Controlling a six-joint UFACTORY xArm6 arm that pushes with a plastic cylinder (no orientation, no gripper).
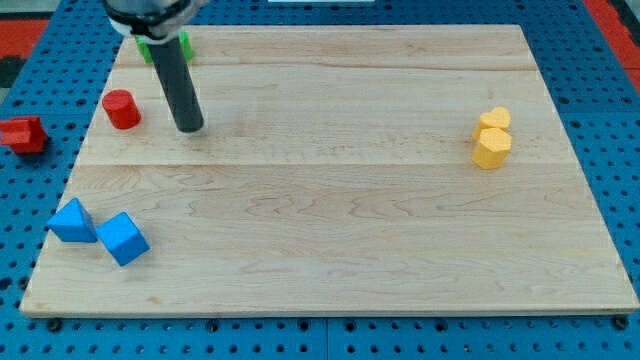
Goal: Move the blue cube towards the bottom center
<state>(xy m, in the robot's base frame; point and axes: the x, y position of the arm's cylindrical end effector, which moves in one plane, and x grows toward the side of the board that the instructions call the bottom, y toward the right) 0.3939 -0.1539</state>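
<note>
While the dark rod's tip, my tip [190, 128], rests on the pale wooden desk [340, 200] in the frame's upper left, the blue cube [123, 238] sits well below it at lower left, touching a blue triangular block [73, 221]. This end effector has no jaws to open or close. A red cylinder [121, 109] stands just left of the tip, a green block [150, 48] behind the rod. Two yellow blocks [492, 137] touch at right. A red block [22, 134] lies off the desk's left edge.
</note>
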